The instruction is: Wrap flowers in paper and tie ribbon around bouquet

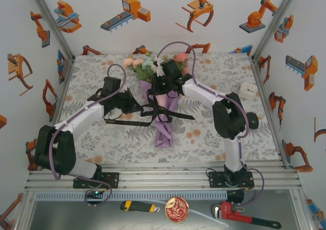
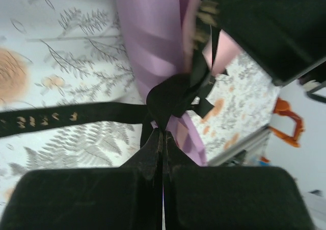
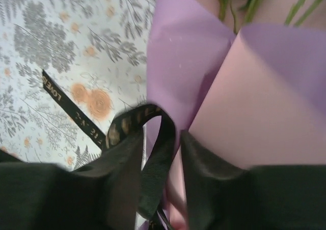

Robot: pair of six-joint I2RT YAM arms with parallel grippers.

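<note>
The bouquet (image 1: 164,105) lay in the middle of the worktop (image 1: 214,72), in purple paper (image 3: 183,52). The left hand (image 2: 163,138) was clamped on the ribbon (image 2: 76,115) just under the knot (image 2: 170,95). The right hand (image 3: 160,138) had its jaws apart around a loose loop (image 3: 142,113). To tighten well, I think both ends should be pulled evenly sideways. Gold letters on the ribbon read "LOVE".

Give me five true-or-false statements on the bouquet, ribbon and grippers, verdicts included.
1. The left gripper is shut on the black ribbon. True.
2. The bouquet has its flowers toward the arm bases. False: they point away; the cone's tip faces the bases.
3. The right gripper has its fingers apart, a ribbon loop between them. True.
4. The paper is green. False: purple, with a pale pink inner face.
5. The red pipe wrench lies beside the bouquet. False: it lies nearer than the arm bases, far from the bouquet.
</note>
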